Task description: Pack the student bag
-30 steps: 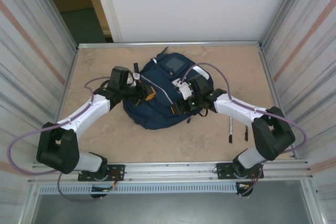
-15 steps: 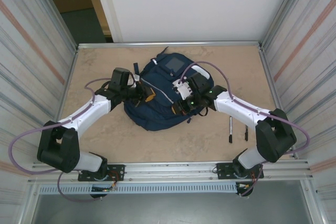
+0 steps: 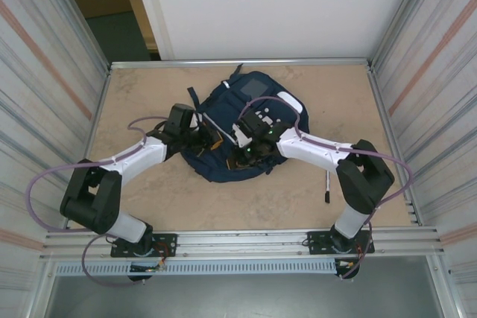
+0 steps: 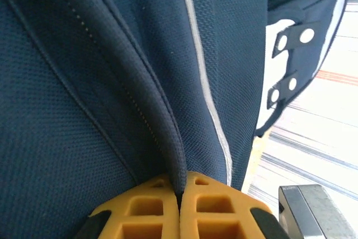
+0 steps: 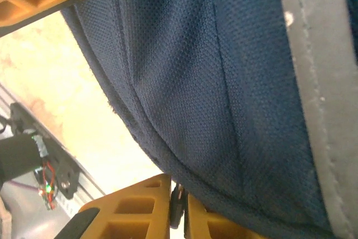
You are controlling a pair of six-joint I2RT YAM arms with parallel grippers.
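Large navy fabric backpack (image 3: 223, 106) w/ thin white stripes, white patches & grey sq. front patch, lying mid-surface (image 3: 141, 94) btwn both arms. Gripped at a navy fold by closed left jaws, and at small dark tab (image 5: 177, 201) on its seam by shut right jaws.

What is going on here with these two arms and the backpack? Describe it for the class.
Both arms are working on the student bag, a navy backpack lying on the table. The left gripper has its jaws shut on a raised seam of the fabric. The right gripper has its jaws close together at the bag's edge, pinching a small dark piece there, possibly a zip pull. A pen lies on the table beside the right arm, not yet packed.
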